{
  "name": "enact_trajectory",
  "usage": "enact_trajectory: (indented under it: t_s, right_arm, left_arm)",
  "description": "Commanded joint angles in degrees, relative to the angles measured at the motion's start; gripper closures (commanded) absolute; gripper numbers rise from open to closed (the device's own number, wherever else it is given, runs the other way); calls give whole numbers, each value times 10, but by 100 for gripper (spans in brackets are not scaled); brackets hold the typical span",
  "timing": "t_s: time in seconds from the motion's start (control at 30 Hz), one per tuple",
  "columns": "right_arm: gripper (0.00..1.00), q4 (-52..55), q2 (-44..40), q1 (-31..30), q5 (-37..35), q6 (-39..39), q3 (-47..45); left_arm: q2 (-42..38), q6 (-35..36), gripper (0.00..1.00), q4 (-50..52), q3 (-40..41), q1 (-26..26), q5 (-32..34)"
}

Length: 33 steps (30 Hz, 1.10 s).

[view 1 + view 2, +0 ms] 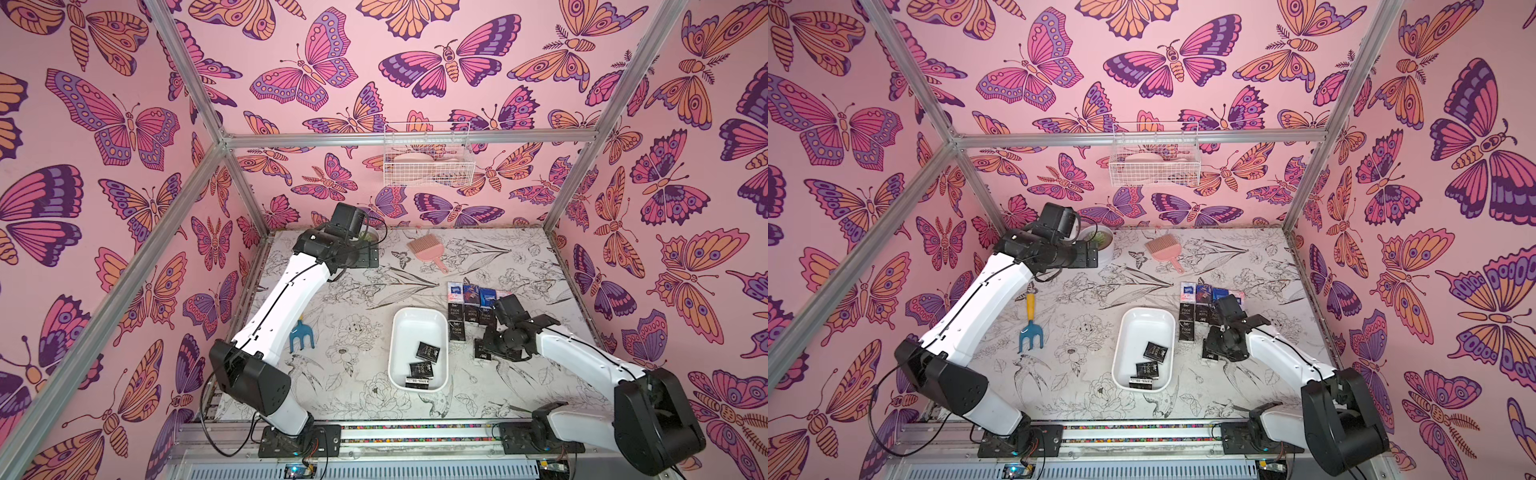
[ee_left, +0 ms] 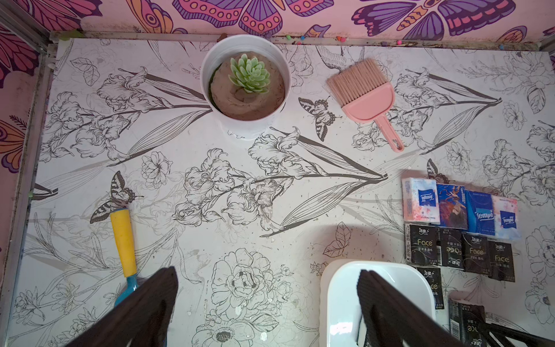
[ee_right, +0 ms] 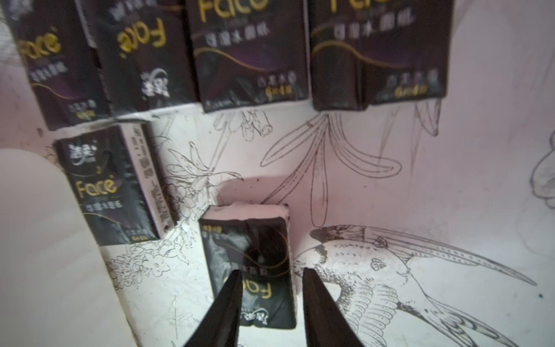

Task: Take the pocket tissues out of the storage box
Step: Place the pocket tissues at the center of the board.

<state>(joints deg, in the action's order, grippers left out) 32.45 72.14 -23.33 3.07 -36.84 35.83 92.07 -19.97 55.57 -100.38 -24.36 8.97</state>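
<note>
The white storage box [image 1: 415, 330] [image 1: 1144, 328] lies mid-table with three black pocket tissues [image 1: 429, 351] [image 1: 1155, 351] in its near half. More packets lie on the table to its right: a blue and white row [image 1: 473, 293] [image 2: 459, 210] and black "Face" ones [image 1: 457, 316] [image 3: 249, 51]. My right gripper [image 3: 271, 275] [image 1: 484, 349] hovers low to the right of the box, jaws apart, over a black packet [image 3: 249, 240] that lies flat on the table. My left gripper [image 2: 267, 279] [image 1: 368, 255] is wide open and empty at the back left, high above the table.
A pink brush [image 1: 426, 251] lies at the back centre. A round white plant pot [image 2: 244, 87] stands by the back wall beside the left gripper. A blue rake with a yellow handle [image 1: 1030, 328] lies at the left. A white wire basket [image 1: 428, 160] hangs on the back wall.
</note>
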Motion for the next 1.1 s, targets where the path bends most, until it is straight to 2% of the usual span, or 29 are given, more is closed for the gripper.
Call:
enact_trajectory:
  t_s: [0.0, 0.2, 0.57, 1.07]
  right_arm:
    - [68, -9, 5, 3, 5, -12, -15]
    - [73, -56, 38, 3, 18, -13, -15]
    - [72, -48, 103, 3, 2, 39, 38]
    - [69, -50, 133, 3, 5, 50, 73]
  left_arm:
    - [2, 6, 0, 9, -10, -2, 1]
    - [2, 5, 0, 9, -9, -2, 3]
    - [-1, 6, 0, 10, -7, -2, 9]
    - [0, 8, 0, 11, -6, -2, 11]
